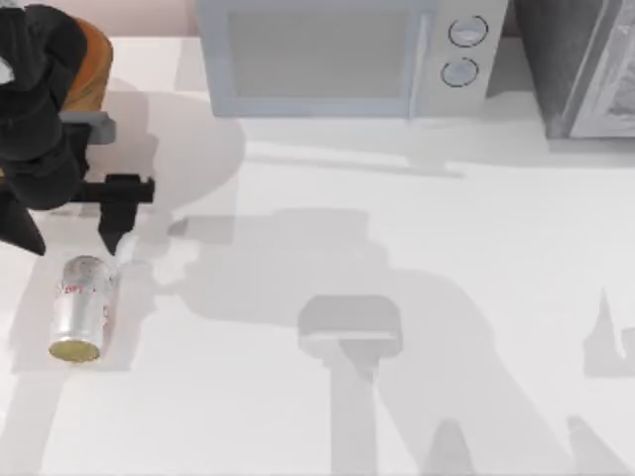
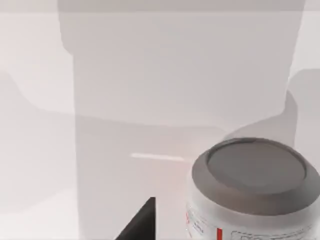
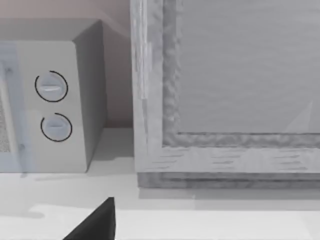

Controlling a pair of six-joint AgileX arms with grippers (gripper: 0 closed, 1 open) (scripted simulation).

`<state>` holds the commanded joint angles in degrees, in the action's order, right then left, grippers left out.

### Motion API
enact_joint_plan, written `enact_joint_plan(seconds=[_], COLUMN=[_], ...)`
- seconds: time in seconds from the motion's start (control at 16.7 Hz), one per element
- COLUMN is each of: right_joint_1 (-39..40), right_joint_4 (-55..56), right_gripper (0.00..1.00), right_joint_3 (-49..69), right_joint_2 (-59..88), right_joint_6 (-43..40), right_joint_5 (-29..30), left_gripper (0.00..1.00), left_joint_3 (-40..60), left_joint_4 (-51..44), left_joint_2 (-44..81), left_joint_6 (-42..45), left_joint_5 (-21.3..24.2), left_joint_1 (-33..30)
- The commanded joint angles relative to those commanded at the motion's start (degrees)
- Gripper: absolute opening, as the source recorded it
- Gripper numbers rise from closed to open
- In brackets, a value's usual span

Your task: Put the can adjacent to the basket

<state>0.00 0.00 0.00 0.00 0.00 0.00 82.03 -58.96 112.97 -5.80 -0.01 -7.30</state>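
Black left arm (image 1: 40, 109), grey bracket, apparently black end effector (image 1: 114, 233).

You see a silvery-white can (image 1: 81, 306) with red label marks and a dull gold end, an orange-brown basket (image 1: 91, 61) behind a black left arm (image 1: 40, 109), a pale grey microwave (image 1: 342, 55), and a white table (image 1: 417, 248)
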Motion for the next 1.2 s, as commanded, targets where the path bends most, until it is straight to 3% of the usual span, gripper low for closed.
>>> enact_joint_plan(seconds=[0.6, 0.96, 1.2], right_joint_1=[0.00, 0.00, 0.00], right_joint_4=[0.00, 0.00, 0.00], right_gripper=[1.00, 1.00, 1.00], right_joint_3=[0.00, 0.00, 0.00], right_joint_2=[0.00, 0.00, 0.00], right_joint_6=[0.00, 0.00, 0.00], right_joint_5=[0.00, 0.00, 0.00], left_gripper=[1.00, 1.00, 1.00], left_joint_3=[-0.07, 1.55, 5.30], left_joint_4=[-0.16, -5.71, -8.17], left_joint_2=[-0.02, -1.97, -2.38], left_joint_6=[0.03, 0.01, -0.12], left_joint_5=[-0.06, -0.87, -0.31], left_joint_1=[-0.20, -3.03, -1.25])
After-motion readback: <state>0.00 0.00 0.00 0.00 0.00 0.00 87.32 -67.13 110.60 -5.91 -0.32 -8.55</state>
